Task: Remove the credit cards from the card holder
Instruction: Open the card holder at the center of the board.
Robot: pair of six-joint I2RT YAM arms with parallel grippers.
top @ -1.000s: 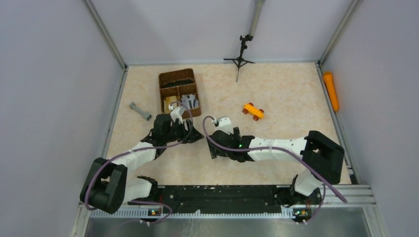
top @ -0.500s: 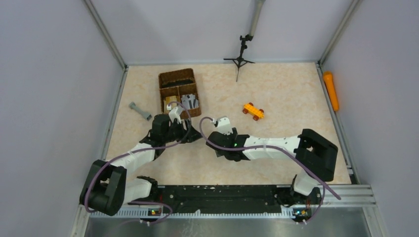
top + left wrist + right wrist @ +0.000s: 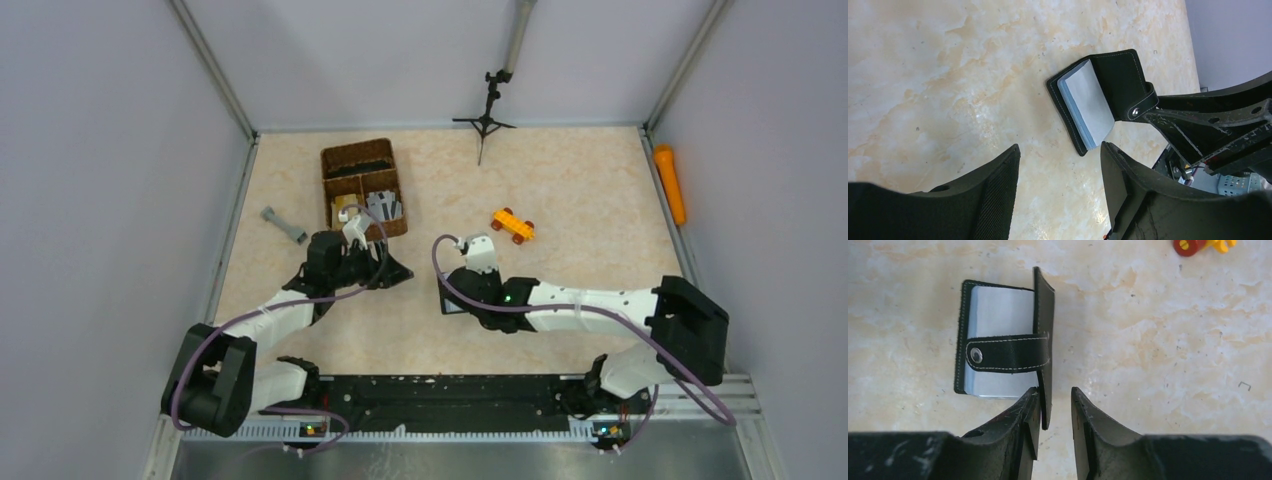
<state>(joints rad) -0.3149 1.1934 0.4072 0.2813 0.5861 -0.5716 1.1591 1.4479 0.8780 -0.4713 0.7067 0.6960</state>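
Observation:
The black card holder [image 3: 998,342] lies open on the marble table, and the grey-blue credit cards [image 3: 998,310] show inside it under its snap strap [image 3: 1008,354]. Its cover flap [image 3: 1044,340] stands on edge between the fingers of my right gripper [image 3: 1055,400]. The flap rests against the left finger, with a gap to the right one. My left gripper [image 3: 1060,147] is open and empty just short of the card holder [image 3: 1120,80]. Seen from above, the right gripper [image 3: 458,292] hides most of the holder, and the left gripper [image 3: 392,268] sits to its left.
A brown wicker basket [image 3: 345,160] with small items stands behind the left gripper. A grey part [image 3: 284,225] lies left of it. An orange toy car [image 3: 512,225] is behind the right arm. A small tripod [image 3: 485,120] stands at the back, and an orange cylinder [image 3: 670,185] lies beside the right wall.
My right gripper has narrowed from wide open around the holder's flap. The right arm has shifted rightward, away from the left gripper, which has stayed put.

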